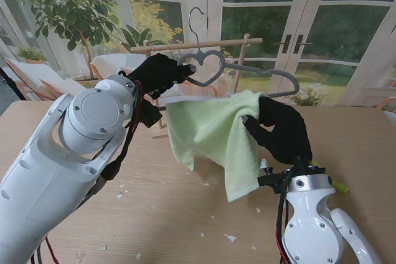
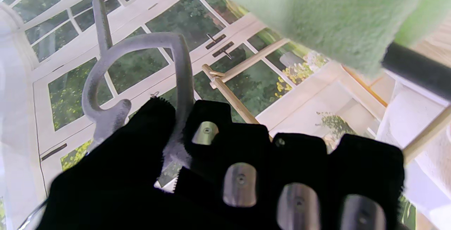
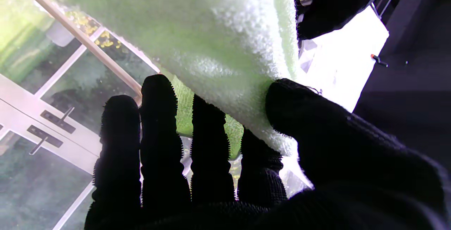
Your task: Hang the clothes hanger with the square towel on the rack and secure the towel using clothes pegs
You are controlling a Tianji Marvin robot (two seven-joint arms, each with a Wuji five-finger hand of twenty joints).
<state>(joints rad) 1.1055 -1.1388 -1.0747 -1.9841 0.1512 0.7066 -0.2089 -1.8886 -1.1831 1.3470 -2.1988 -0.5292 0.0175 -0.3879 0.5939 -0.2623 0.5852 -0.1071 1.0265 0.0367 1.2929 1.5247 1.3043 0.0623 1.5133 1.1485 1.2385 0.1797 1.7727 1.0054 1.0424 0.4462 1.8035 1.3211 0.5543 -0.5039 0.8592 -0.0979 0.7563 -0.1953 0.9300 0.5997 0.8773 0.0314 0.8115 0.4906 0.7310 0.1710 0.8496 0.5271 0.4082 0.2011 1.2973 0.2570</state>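
A grey clothes hanger [image 1: 213, 66] with a heart-shaped neck and metal hook is held up in front of the wooden rack [image 1: 198, 46]. My left hand [image 1: 158, 73] in a black glove is shut on the hanger's neck [image 2: 176, 82]. A light green square towel [image 1: 216, 131] drapes over the hanger's bar and hangs above the table. My right hand [image 1: 283, 129] grips the towel's right edge, thumb [image 3: 299, 117] on one side, fingers [image 3: 208, 142] on the other. The hook [image 1: 195, 24] stands just above the rack's top rail; whether it touches the rail is unclear.
The wooden table [image 1: 161, 208] carries small white scraps near me. A yellow-green thing [image 1: 337, 183], perhaps a peg, lies behind my right wrist. Glass doors and a potted plant [image 1: 68, 4] stand beyond the table. My left arm [image 1: 68, 159] fills the near left.
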